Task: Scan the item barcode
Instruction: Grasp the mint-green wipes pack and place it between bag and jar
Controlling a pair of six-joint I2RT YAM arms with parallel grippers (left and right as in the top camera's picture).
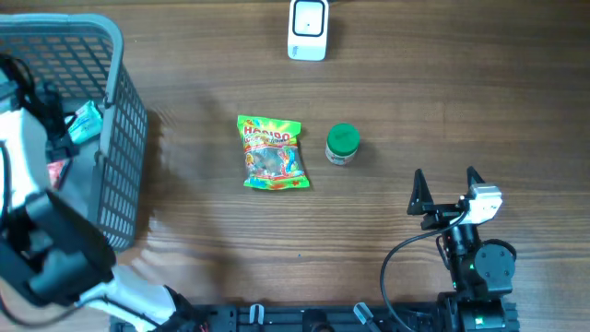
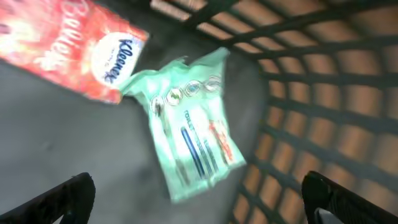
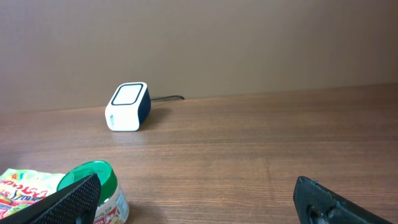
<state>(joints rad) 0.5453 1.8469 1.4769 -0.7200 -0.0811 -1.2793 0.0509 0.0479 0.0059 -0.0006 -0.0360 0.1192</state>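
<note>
Basket (image 1: 129, 138): grey plastic lattice, far left of the worktop (image 1: 461, 92).
Left end effector (image 2: 199, 196): jaws wide apart and empty, inside the basket.
Green pack (image 2: 186, 130): soft, crinkly film pouch lying flat, touching the glossy red Kleenex pack (image 2: 74, 43). We judge it the item to scan.
Grasp: we advise pinching across its narrow width, clear of the Kleenex pack.
Haribo bag (image 1: 270, 153): shiny, flat, mid-worktop.
Scanner (image 1: 308, 29): white, boxy, far centre.
Jar (image 1: 342, 144): round, green lid.
Right end effector (image 1: 445, 173): spread, empty, near right.
</note>
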